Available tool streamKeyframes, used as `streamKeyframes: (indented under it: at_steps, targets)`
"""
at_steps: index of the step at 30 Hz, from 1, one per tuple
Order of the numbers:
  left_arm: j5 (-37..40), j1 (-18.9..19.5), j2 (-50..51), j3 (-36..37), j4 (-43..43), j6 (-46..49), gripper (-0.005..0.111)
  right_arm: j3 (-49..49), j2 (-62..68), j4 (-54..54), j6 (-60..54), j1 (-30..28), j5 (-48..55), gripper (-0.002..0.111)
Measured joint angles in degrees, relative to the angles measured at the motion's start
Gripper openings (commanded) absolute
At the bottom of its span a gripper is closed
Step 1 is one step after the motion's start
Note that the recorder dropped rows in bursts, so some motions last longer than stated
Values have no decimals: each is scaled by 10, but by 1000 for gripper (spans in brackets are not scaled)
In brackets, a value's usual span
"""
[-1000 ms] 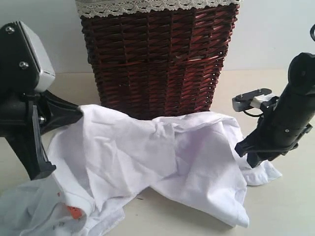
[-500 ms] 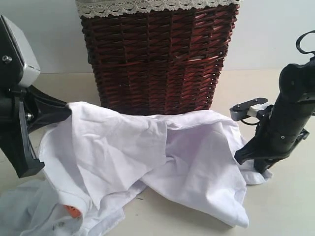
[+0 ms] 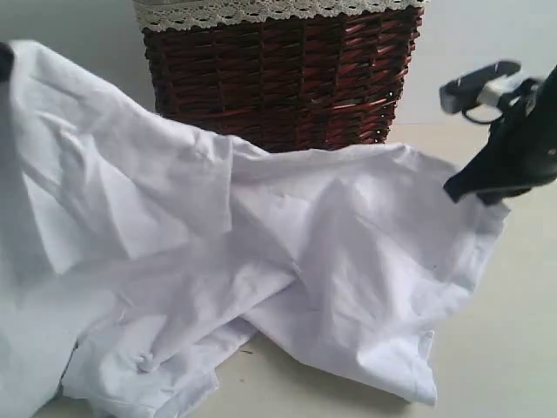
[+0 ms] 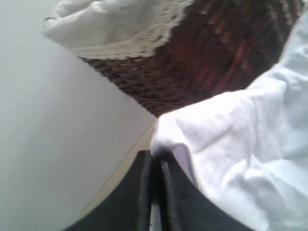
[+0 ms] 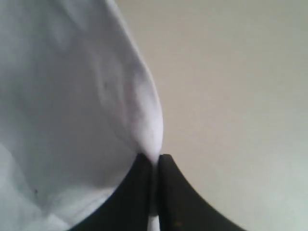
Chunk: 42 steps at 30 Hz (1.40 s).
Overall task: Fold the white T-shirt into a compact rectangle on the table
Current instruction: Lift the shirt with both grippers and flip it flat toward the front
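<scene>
exterior view: the shirt hangs stretched in front of the basket, lower folds resting on the tabletop. the left pincer and right pincer are each pressed together on a pinch of shirt edge, held aloft.

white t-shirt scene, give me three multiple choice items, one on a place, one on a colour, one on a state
1. In the exterior view, the wicker basket stands:
A) behind the white T-shirt
B) on top of it
C) in front of it

2. The basket's weave is:
A) green
B) dark red-brown
C) yellow

3. The right gripper is:
A) wide open over bare table
B) shut on the basket rim
C) shut on the shirt's edge

Answers:
1 A, the shirt covers the basket's lower part.
2 B, the woven strips show dark red-brown.
3 C, the right wrist view shows cloth pinched between closed jaws.
</scene>
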Motion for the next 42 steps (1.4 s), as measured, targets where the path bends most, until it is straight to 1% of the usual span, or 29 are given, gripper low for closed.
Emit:
streamKeyframes:
  at_steps: [3, 6, 11, 18, 23, 26, 28, 31, 34, 36, 39, 42]
  targets:
    - [-1, 40, -1, -24, 2, -4, 0, -26, -54, -37, 8, 0, 28, 0]
    - [-17, 57, -1, -50, 4, -11, 0, -62, -99, -73, 11, 0, 55, 0]
    - [-39, 59, 18, -110, 4, -19, 0, -132, -147, -76, 14, 0, 73, 0]
    - [-75, 75, 83, -232, 4, -45, 0, -249, -151, -61, 6, 0, 76, 0]
    - [-78, 75, 97, -305, -5, -59, 0, -308, -151, -30, -27, 0, 86, 0]
    - [-57, 75, 91, -335, -14, -63, 0, -327, -151, -8, -50, 0, 96, 0]
    - [-12, 75, 79, -341, -14, -64, 0, -329, -151, 11, -74, 0, 109, 0]
    - [109, 74, 58, -341, -7, -66, 0, -329, -153, 32, -111, 0, 158, 0]
    - [294, 74, 33, -341, 8, -85, 0, -329, -164, 47, -134, 0, 228, 0]
    - [405, 74, 11, -333, 28, -105, 0, -329, -181, 63, -144, 0, 254, 0]
    - [489, 74, -40, -308, 47, -121, 0, -305, -236, 102, -153, 0, 260, 0]
    - [512, 50, -113, -267, 50, -141, 0, -255, -312, 135, -171, 0, 260, 0]
